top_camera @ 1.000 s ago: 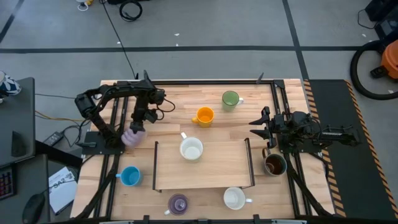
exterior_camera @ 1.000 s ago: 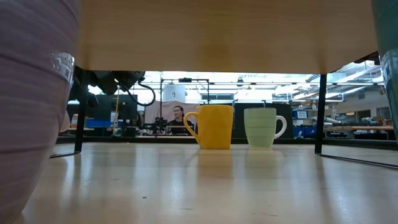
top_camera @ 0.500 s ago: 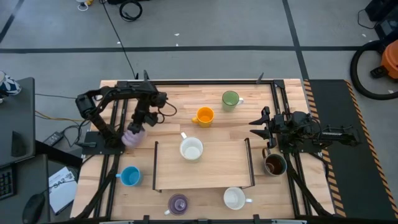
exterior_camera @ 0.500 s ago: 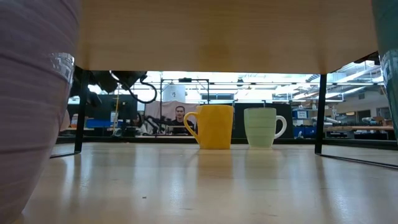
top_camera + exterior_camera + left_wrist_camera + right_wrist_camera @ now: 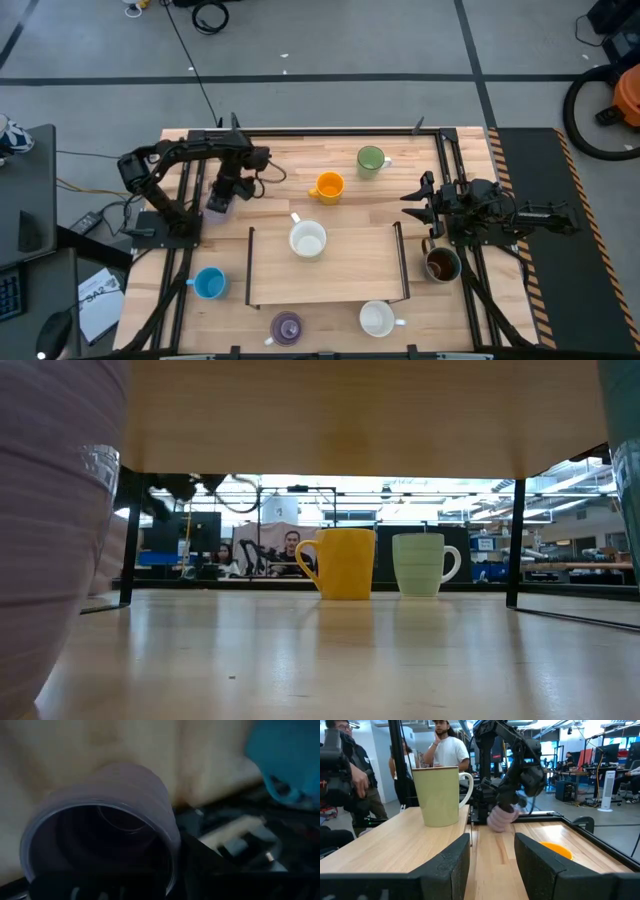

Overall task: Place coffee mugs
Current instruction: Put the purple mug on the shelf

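Note:
A lavender mug (image 5: 216, 206) hangs under my left gripper (image 5: 222, 192) near the table's far left; the right wrist view shows this mug (image 5: 501, 819) tilted above the wood. My left gripper is shut on it. My right gripper (image 5: 415, 196) waits open at the right side, touching nothing. A light green mug with a white inside (image 5: 307, 240) stands on the raised wooden shelf (image 5: 330, 280). On the table top stand a green mug (image 5: 371, 158), an orange mug (image 5: 327, 186), a brown mug (image 5: 441, 263), a light blue mug (image 5: 208, 283), a second lavender mug (image 5: 287, 326) and a white mug (image 5: 377, 318). My left gripper holds the lavender mug at its rim (image 5: 171, 862), with the mug's mouth (image 5: 95, 845) turned toward the wrist. The fingers come steeply from above. The gripper's own body hides whether one finger is inside the wall. The mug is tilted and clear of the table.
The shelf's black legs (image 5: 516, 540) stand on the table, with free room beneath the board. Black frame rails (image 5: 180, 240) run along both table sides. People (image 5: 445, 750) stand beyond the table's left side.
My left gripper has closed on the lavender mug. The mug hangs tilted. My right arm has kept still.

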You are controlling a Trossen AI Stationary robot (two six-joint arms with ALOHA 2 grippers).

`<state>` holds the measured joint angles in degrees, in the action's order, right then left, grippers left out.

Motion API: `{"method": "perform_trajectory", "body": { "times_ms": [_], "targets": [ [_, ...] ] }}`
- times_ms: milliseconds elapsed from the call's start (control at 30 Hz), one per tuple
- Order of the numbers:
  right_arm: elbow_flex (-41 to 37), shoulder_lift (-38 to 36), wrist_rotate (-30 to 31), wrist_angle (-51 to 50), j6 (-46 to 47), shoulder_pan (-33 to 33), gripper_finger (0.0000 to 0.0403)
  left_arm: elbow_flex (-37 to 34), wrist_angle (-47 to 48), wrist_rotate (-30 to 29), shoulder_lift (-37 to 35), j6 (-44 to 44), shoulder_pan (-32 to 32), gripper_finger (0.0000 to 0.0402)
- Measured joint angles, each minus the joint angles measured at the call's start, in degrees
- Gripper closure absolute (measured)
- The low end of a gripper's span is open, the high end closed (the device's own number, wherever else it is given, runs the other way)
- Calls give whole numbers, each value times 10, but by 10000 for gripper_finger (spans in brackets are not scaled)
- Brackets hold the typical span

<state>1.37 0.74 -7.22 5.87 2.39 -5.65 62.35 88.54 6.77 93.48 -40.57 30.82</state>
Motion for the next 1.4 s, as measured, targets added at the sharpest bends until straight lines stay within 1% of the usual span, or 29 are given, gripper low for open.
{"method": "perform_trajectory", "body": {
  "times_ms": [133, 300, 433, 567, 667, 733, 933, 1133, 1333, 1400],
  "targets": [
    [0, 0, 0, 0, 0, 0, 242, 40, -12, -8, -20, 44, 12, 365],
    [0, 0, 0, 0, 0, 0, 242, 78, -81, -27, -33, 110, 36, 365],
    [0, 0, 0, 0, 0, 0, 242, 88, -160, -26, -32, 178, 52, 365],
    [0, 0, 0, 0, 0, 0, 242, 88, -245, -25, -30, 254, 54, 365],
    [0, 0, 0, 0, 0, 0, 242, 88, -288, -25, -30, 282, 54, 365],
    [0, 0, 0, 0, 0, 0, 242, 88, -293, -25, -28, 290, 52, 365],
    [0, 0, 0, 0, 0, 0, 242, 82, -281, -18, -27, 273, 42, 365],
    [0, 0, 0, 0, 0, 0, 242, 57, -275, -16, -27, 214, 12, 364],
    [0, 0, 0, 0, 0, 0, 242, 54, -281, -16, -27, 160, -22, 340],
    [0, 0, 0, 0, 0, 0, 242, 54, -281, -16, -27, 154, -30, 335]
  ]
}}
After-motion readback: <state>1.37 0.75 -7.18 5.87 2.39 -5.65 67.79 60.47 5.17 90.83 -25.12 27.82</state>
